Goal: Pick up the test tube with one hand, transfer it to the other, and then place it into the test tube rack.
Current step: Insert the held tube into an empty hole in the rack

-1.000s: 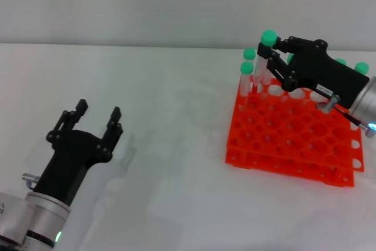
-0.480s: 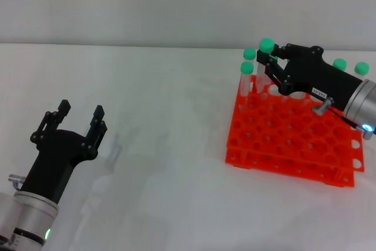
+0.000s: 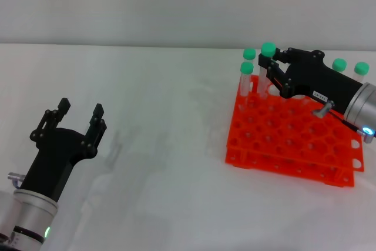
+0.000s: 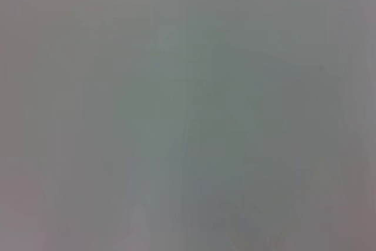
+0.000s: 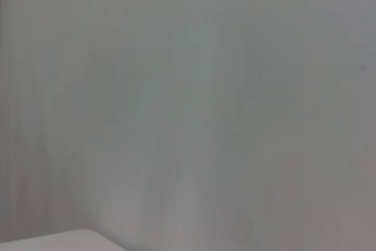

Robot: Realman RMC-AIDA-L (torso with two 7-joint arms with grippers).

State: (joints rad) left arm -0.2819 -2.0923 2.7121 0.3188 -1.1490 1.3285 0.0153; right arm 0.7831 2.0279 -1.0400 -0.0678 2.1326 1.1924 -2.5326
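Note:
In the head view the test tube (image 3: 268,49), clear with a mint-green cap, stands upright at the back left corner of the orange test tube rack (image 3: 294,142), its lower end down among the holes. My right gripper (image 3: 268,64), black with a small white label, reaches in from the right and is shut on the tube just under the cap. My left gripper (image 3: 73,114) hovers open and empty over the white table at the lower left, far from the rack. Both wrist views show only blurred grey.
Two more capped tubes (image 3: 246,69) stand in the rack just left of the held one, and two others (image 3: 339,64) stand at its back right. The rack rests on the white table (image 3: 170,121), with a pale wall behind.
My right gripper has lowered the tube a little into the rack's back left corner. My left arm drew back toward the lower left, then stayed still.

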